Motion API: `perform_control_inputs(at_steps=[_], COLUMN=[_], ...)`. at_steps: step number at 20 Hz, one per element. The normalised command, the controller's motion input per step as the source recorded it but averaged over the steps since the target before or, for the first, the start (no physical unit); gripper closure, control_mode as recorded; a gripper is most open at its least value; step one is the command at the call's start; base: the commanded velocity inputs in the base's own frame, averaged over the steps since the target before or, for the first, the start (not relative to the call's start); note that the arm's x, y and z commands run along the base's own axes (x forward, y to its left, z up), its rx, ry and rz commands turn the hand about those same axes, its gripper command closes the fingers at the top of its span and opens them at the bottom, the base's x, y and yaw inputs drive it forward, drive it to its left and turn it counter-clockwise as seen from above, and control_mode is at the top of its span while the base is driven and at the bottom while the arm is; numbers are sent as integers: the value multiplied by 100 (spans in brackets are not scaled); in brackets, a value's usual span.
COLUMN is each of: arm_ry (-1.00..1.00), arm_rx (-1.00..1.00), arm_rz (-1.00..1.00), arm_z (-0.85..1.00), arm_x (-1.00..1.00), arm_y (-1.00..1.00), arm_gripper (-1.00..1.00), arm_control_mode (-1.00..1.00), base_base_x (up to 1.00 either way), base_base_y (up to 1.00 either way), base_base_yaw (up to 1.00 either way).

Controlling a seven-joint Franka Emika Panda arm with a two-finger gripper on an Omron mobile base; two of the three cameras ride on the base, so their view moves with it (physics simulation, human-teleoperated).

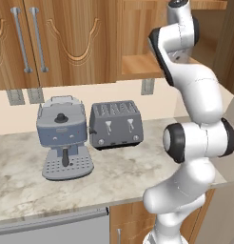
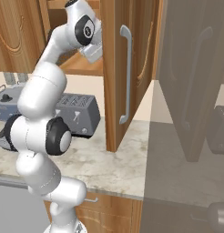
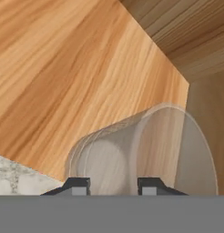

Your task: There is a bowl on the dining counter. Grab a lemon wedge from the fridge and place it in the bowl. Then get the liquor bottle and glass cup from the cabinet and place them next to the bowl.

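Up close in the hand view — claw clamped around glass cup.

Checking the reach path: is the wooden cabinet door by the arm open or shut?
Open. In the right base view the wooden cabinet door stands swung out over the counter, handle facing sideways, arm reaching inside.

Before me: marble table against a cream wall, wooden upper cabinets, one cabinet door open, holding a coffee machine and toaster.
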Motion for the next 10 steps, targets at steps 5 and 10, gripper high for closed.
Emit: perform_control_inputs(at_steps=[5,10], arm_ry=[-4,-1], arm_rx=[0,1], arm_rz=[0,0], arm_z=[0,0], arm_x=[-100,-100], arm_y=[28,48], arm_gripper=[100,100], arm_control_mode=[-100,-100], base_base_x=[0,0], base_base_y=[0,0], base_base_yaw=[0,0])
